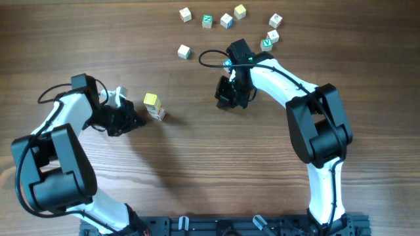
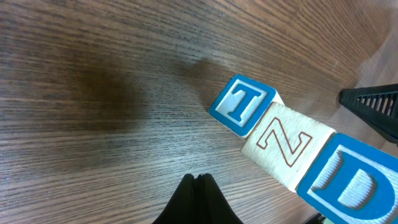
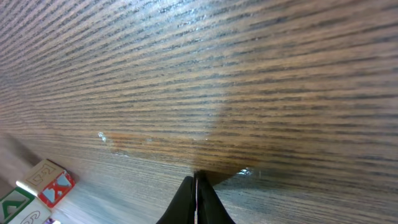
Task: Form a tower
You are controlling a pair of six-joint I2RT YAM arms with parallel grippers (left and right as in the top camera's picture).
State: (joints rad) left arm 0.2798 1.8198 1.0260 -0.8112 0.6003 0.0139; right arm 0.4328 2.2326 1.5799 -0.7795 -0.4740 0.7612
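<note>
The tower [image 1: 154, 107] stands left of the table's middle, a slim stack of small letter cubes with a pale yellow cube [image 1: 151, 100] on top. In the left wrist view the tower [image 2: 286, 146] shows a blue I face, a white Z face and a blue D face in a row. My left gripper [image 1: 139, 122] sits just left of and below the tower, apart from it, its fingers [image 2: 198, 177] shut on nothing. My right gripper [image 1: 230, 99] hovers low over bare wood right of centre, fingers [image 3: 196, 178] shut and empty.
Several loose letter cubes lie along the far edge, from one at the back [image 1: 186, 14] to a green-marked cube [image 1: 266, 44], plus a single cube [image 1: 184, 51] nearer the middle. Cubes of the tower [image 3: 46, 180] show at the lower left of the right wrist view.
</note>
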